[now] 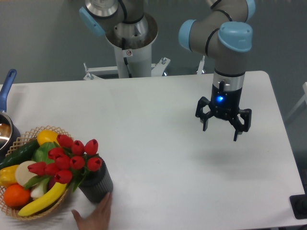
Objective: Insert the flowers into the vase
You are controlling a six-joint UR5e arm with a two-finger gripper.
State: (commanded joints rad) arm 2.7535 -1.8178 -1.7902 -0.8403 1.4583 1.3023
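Note:
A bunch of red tulips, the flowers (pixel 67 160), stands with its stems down in the dark grey ribbed vase (pixel 97 186) at the front left of the table; the buds lean left over the basket. My gripper (pixel 221 130) hangs far to the right, above the right half of the table, pointing down. Its fingers are spread and hold nothing.
A wicker basket (pixel 29 136) with a banana, orange, cucumber and other produce sits at the front left, touching the tulips. A pot with a blue handle (pixel 6 86) is at the left edge. A person's hand (pixel 94 216) reaches in at the vase's base from the front.

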